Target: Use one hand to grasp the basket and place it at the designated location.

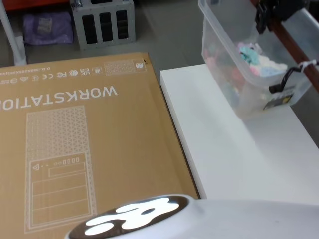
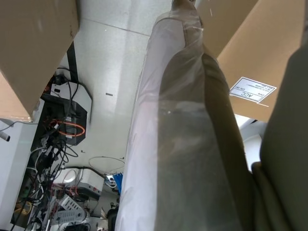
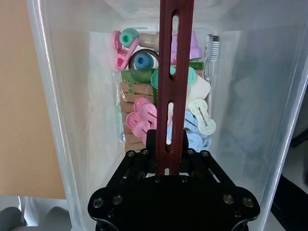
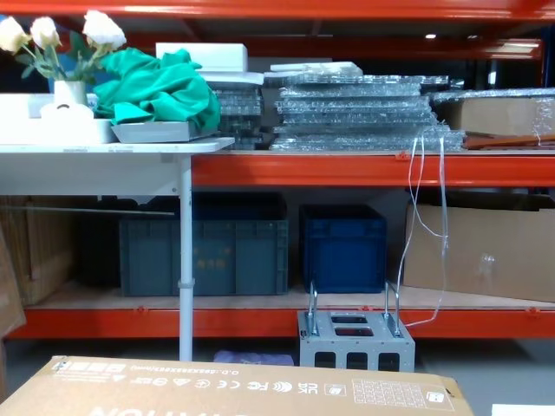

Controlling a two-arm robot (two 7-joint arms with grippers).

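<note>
The basket (image 1: 239,74) is a clear plastic bin at the far right of the head view, over the back edge of the white table (image 1: 239,159). It looks tilted, and I cannot tell whether its underside touches the table. Its reddish-brown bar handle (image 1: 299,47) runs along the top, tied on with a white zip tie. My right gripper (image 1: 271,12) holds the handle from above. In the right wrist view the black gripper (image 3: 168,163) is shut on the slotted handle (image 3: 175,72). Below it lie several pastel clips and small toys inside the basket (image 3: 62,120).
A large cardboard box (image 1: 84,139) printed "WORKSTATION" lies flat to the left of the table. A grey metal stand (image 1: 104,22) and a purple bag (image 1: 47,27) sit on the floor behind. Orange racking with dark blue crates (image 4: 342,247) stands beyond.
</note>
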